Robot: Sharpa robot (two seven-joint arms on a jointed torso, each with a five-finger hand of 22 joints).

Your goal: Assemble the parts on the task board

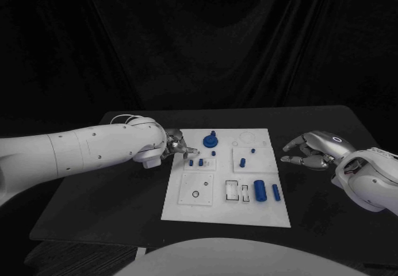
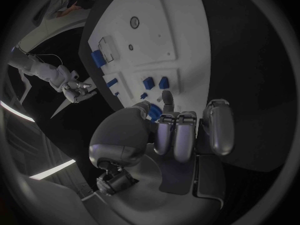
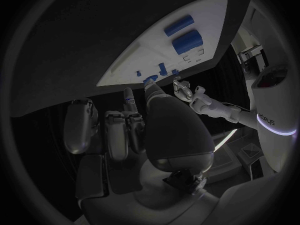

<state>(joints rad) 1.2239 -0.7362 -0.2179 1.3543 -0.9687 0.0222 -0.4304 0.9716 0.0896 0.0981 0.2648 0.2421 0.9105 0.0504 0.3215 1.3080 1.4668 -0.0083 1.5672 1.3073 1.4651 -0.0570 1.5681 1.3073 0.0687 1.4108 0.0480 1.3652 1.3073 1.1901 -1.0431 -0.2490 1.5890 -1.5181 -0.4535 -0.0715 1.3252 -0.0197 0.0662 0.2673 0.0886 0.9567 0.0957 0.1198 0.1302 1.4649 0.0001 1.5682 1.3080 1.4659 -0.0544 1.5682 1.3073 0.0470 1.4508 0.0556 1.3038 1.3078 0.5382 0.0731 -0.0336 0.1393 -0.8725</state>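
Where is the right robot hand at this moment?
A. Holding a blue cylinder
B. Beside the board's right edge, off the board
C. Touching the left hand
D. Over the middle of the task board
B: in the head view the right robot hand is over the black table beside the right edge of the task board, with nothing in it.

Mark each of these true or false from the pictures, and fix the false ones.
1. The left hand is over the left edge of the task board. True.
2. The right hand rests on the board. False: it sits over the black table, off the board's right edge.
3. Two blue cylinders lie side by side in the board's near right part. True.
4. The right hand grips a blue part. False: its fingers are curled in with nothing visible in them.
5. A taller blue part stands near the board's far edge. True.
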